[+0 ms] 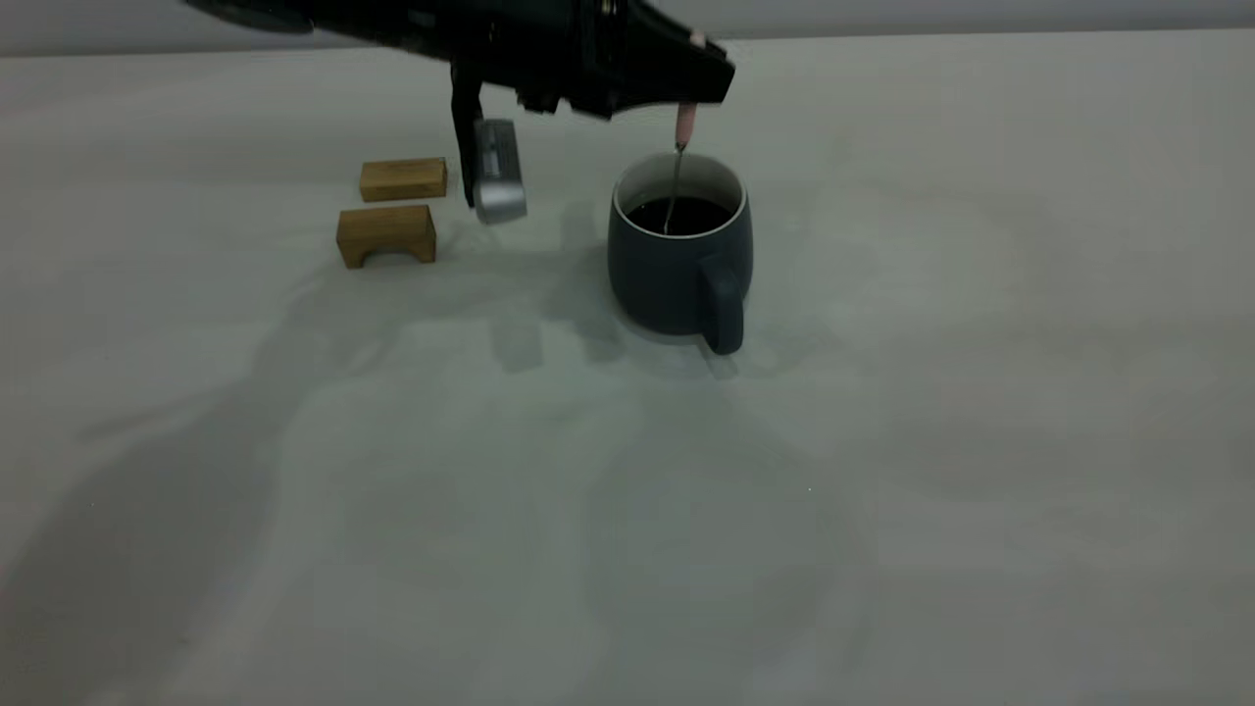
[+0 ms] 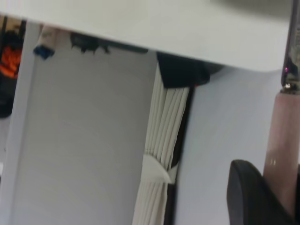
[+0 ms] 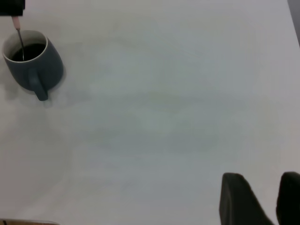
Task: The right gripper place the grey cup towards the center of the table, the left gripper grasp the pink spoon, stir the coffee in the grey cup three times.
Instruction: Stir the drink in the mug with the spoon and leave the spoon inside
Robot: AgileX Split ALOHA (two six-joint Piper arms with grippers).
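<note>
Hanging near-upright from the clamped left gripper [image 1: 698,93], the pink spoon [image 1: 684,125], bowl down in the grey cup's [image 1: 678,279] coffee [image 1: 681,214].

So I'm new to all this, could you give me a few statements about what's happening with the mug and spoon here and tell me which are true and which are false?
1. The left gripper holds the pink spoon upright over the grey cup. True.
2. The spoon's metal end dips into the coffee. True.
3. The cup lies tipped on its side. False: it stands upright on the table.
4. The right gripper grips the cup's handle. False: it is open, far from the cup.
5. Two wooden blocks sit beside the cup. True.
</note>
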